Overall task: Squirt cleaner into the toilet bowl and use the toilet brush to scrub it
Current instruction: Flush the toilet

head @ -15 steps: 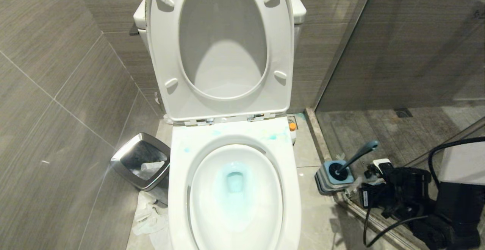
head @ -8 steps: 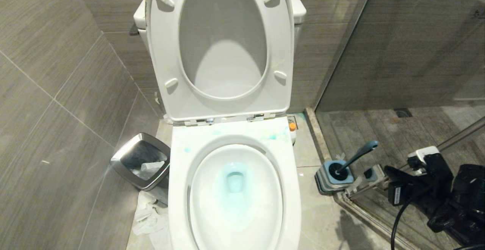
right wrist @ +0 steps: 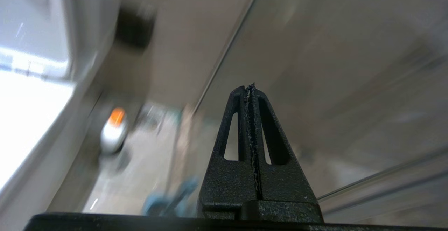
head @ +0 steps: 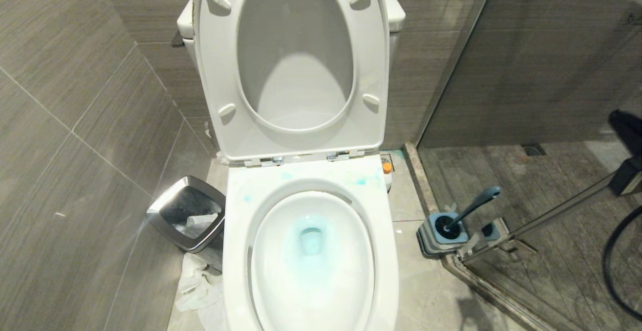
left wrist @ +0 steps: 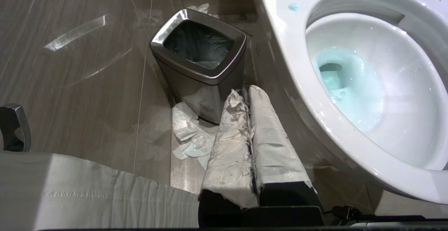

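The toilet bowl (head: 351, 271) stands open, seat and lid up, with pale blue water at its bottom (head: 311, 240) and blue smears on the rim. The cleaner (head: 386, 173), white with an orange cap, stands on the floor by the toilet's back right; it shows blurred in the right wrist view (right wrist: 113, 133). The toilet brush (head: 471, 208) leans in its square blue-and-grey holder (head: 444, 233) right of the toilet. My right gripper (right wrist: 250, 87) is shut and empty, raised away from the brush. My left gripper (left wrist: 246, 92), its fingers wrapped in white, is shut and empty beside the bowl's left side.
A steel-rimmed bin (head: 186, 213) stands left of the toilet, with crumpled paper (head: 198, 286) on the floor before it. A glass shower partition (head: 501, 70) and its raised sill (head: 481, 281) close off the right. A black cable (head: 614, 276) hangs at the right edge.
My right arm has drawn back from beside the brush holder, moving right and up until almost out of the head view. The brush stays in its holder. Left arm still.
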